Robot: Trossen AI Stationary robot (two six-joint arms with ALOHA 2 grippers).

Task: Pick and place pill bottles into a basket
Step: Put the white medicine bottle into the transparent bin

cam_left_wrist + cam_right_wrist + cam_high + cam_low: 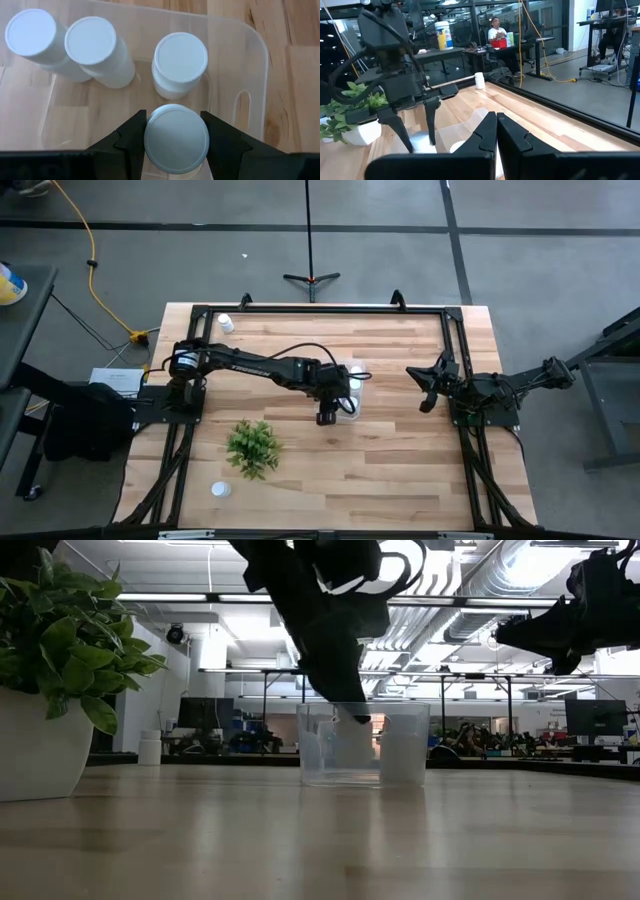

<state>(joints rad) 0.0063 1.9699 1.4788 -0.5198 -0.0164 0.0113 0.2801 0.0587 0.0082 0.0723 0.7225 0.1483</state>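
Note:
The clear bin (pixel 352 412) stands mid-table; its wall also shows in the left wrist view (pixel 252 65) and the low view (pixel 420 740). Three white pill bottles (pixel 180 57) (pixel 91 40) (pixel 31 32) stand upright on its floor. My left gripper (pixel 176 150) reaches down into the bin (pixel 352 718) and is shut on a fourth pill bottle (pixel 176 138). Two more bottles stand on the table, one far left (pixel 227 323) and one near left (pixel 220 490). My right gripper (pixel 428 385) is shut and empty, raised at the table's right (pixel 496 125). My left gripper pinches the pill bottle between its two fingers (pixel 131 137), one on each side just below the cap's rim (pixel 149 142). The fingers come from above, pointing down into the bin. The bottle is upright, cap up; whether its base rests on the bin floor I cannot tell.
A small green plant in a white pot (pixel 252 445) stands near left of the bin (pixel 40 690). A dark frame (pixel 320 308) runs around the table's edges. Bare wood lies between the bin and my right arm.

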